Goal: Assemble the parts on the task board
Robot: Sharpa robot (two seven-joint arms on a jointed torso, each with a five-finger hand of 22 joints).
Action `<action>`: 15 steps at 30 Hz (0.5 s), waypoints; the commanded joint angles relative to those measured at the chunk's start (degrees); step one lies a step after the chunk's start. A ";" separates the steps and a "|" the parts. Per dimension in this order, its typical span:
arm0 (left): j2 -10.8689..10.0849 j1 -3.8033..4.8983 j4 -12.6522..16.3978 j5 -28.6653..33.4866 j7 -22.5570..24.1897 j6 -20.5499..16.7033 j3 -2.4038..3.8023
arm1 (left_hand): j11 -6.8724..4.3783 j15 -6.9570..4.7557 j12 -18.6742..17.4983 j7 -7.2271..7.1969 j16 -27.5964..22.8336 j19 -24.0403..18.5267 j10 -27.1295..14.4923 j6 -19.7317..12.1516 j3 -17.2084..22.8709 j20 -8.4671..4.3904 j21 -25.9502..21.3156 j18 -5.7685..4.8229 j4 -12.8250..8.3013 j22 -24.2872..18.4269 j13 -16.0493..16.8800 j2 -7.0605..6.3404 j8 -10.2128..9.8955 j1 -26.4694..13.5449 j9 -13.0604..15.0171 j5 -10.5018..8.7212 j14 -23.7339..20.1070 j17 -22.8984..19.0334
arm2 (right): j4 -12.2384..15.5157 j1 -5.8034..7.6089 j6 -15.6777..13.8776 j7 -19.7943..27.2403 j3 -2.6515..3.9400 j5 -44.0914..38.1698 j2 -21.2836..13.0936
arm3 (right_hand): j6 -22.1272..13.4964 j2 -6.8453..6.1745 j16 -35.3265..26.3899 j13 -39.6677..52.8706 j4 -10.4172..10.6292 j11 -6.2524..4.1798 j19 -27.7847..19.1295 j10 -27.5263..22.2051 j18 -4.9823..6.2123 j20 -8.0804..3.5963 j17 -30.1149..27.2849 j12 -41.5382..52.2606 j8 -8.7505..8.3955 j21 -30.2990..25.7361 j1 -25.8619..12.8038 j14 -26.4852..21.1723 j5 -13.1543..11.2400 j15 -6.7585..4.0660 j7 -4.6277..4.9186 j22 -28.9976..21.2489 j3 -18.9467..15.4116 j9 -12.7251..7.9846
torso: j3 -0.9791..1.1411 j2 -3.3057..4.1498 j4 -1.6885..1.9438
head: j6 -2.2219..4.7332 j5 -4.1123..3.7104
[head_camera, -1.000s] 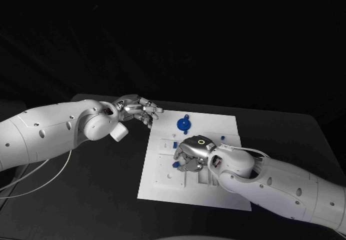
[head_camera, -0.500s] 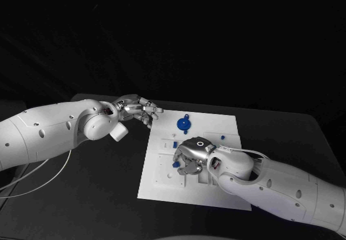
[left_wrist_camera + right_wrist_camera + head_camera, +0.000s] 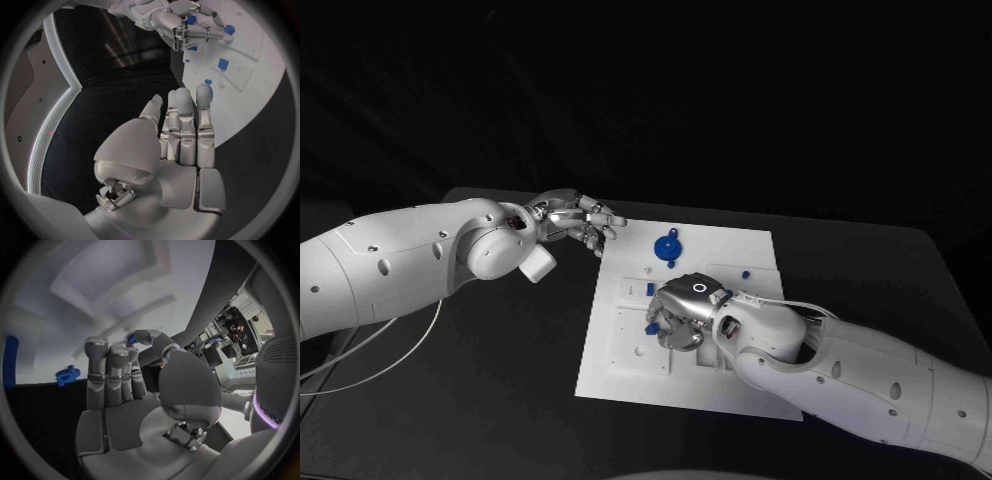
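The white task board (image 3: 625, 350) lies in the middle of the black table. A round blue part (image 3: 669, 248) rests near its far edge, with a small blue peg (image 3: 746, 273) to its right. My right hand (image 3: 684, 314) is low over the board's middle, fingers curled down. In the right wrist view a small blue part (image 3: 132, 339) sits between the thumb and a fingertip; it also shows beside the fingers (image 3: 651, 325). My left hand (image 3: 583, 224) hovers at the board's far left corner, its fingers (image 3: 186, 127) straight and holding nothing.
Recesses and raised ribs mark the board (image 3: 106, 285). More blue parts (image 3: 223, 63) stand on the board (image 3: 256, 85) near the right hand (image 3: 178, 22). A white cable (image 3: 387, 355) hangs from the left arm over the table.
My right hand has stayed where it was, curled low over the small blue part. The left arm has not moved.
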 commanded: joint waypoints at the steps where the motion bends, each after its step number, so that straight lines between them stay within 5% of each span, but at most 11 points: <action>1: 0.03 0.04 0.08 -0.35 -0.07 0.94 0.02 | 0.06 -0.07 -0.04 0.09 -0.22 0.33 -0.15 -0.44 0.02 0.15 -0.20 0.49 0.34 0.09 -0.06 -0.47 0.28 0.21 -0.05 -0.18 0.25 0.05 | -0.25 -0.24 0.18 -0.87 -0.25 -1.48 0.15 | 0.47 -0.23 0.00 0.12 0.31 -0.18 2.83 0.21 -0.22 -0.21 0.12 -0.28 -0.02 0.17 -0.01 0.07 0.10 -0.37 0.01 1.49 -0.53 -0.04 | -0.02 0.03 0.03 | -0.08 -0.02; 15: 0.05 0.04 -0.05 -0.52 -0.52 1.30 0.02 | 0.09 -0.03 -0.06 0.12 -0.27 0.32 -0.22 -0.55 0.00 0.18 -0.30 0.50 0.55 0.10 -0.06 -0.54 0.28 0.20 -0.08 -0.33 0.22 0.06 | -0.11 -0.30 0.07 -0.78 -0.85 -1.66 0.16 | -1.40 0.15 -0.73 0.02 0.18 0.22 2.88 -0.27 0.14 0.16 -0.06 -0.65 -0.01 -0.88 1.24 0.16 -2.49 -0.02 0.44 1.05 -6.65 -0.30 | -0.05 -0.02 0.03 | -0.15 -0.02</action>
